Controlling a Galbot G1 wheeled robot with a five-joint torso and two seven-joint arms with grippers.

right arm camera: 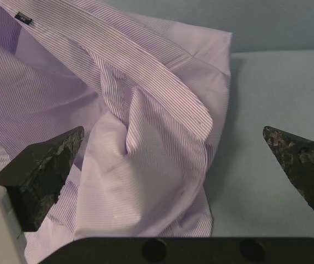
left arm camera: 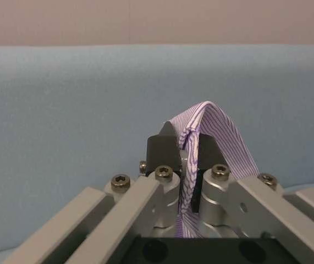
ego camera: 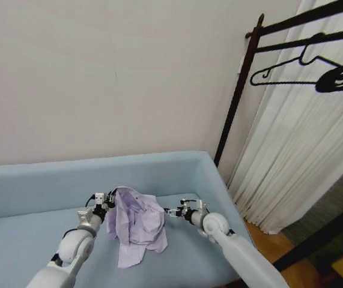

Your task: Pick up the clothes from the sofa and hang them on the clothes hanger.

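The left gripper (left arm camera: 188,144) is clamped on a fold of the lilac pin-striped cotton shirt (ego camera: 136,225), holding it up over the pale blue sofa's (ego camera: 177,171) seat. The right gripper (right arm camera: 173,135), jaws spread wide, faces the shirt's side. The shirt hangs lengthwise downward, its lower end on the cushion. Its small dark label (right arm camera: 23,18) is unreadable. A black clothes rack (ego camera: 236,96) with black hangers (ego camera: 288,65) stands past the sofa's right end, beside a white curtain (ego camera: 291,156).
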